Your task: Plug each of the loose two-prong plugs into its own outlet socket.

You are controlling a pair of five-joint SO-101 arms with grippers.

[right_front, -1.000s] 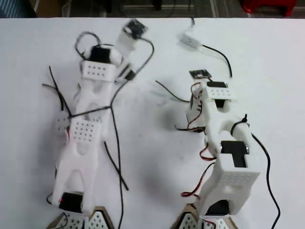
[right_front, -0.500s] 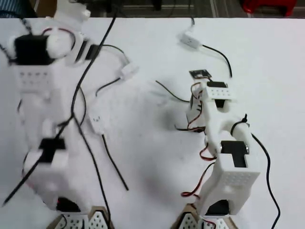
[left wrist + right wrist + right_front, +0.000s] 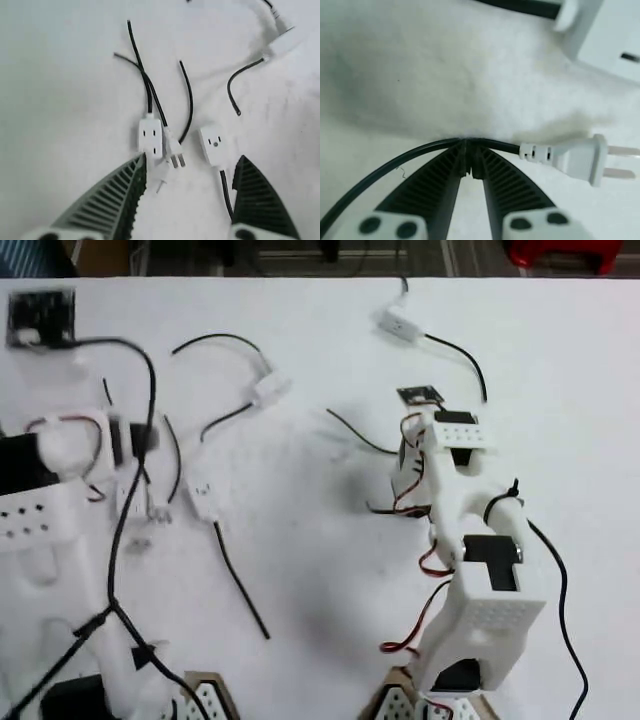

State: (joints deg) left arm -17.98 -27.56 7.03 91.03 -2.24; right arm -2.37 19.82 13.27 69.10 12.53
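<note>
**Right gripper pinched on a cord, left gripper spread wide**

In the right wrist view: ribbed fingers pressed together on a black cord, pinching it just behind a white two-prong plug. Plug flat on the white table, prongs bare and pointing away from the pinch. Just past the plug, part of a white outlet socket with one dark slot showing. Near the prongs but apart from them, not joined.

In the left wrist view: both ribbed fingers held well apart above the table, gripping nothing. Between them, down on the surface, four white pieces:

- A flat socket block with paired slots and black leads running away from it.
- Just beside it, touching or nearly so, two more loose plugs, one partly under the other, prongs bare and unplugged.
- Near those but apart, a single-face socket, its own lead trailing back toward the gripper.

Farther off across the table, another white socket piece with a short curled lead beside it.

From the high view: left arm raised over the table's left side, right arm stretched low over the right half. Red wires looped along the right arm's side. Well beyond the right arm, near the far edge, a further small socket on a black lead. Not possible to tell from here what sits beneath the right arm's head.
</note>
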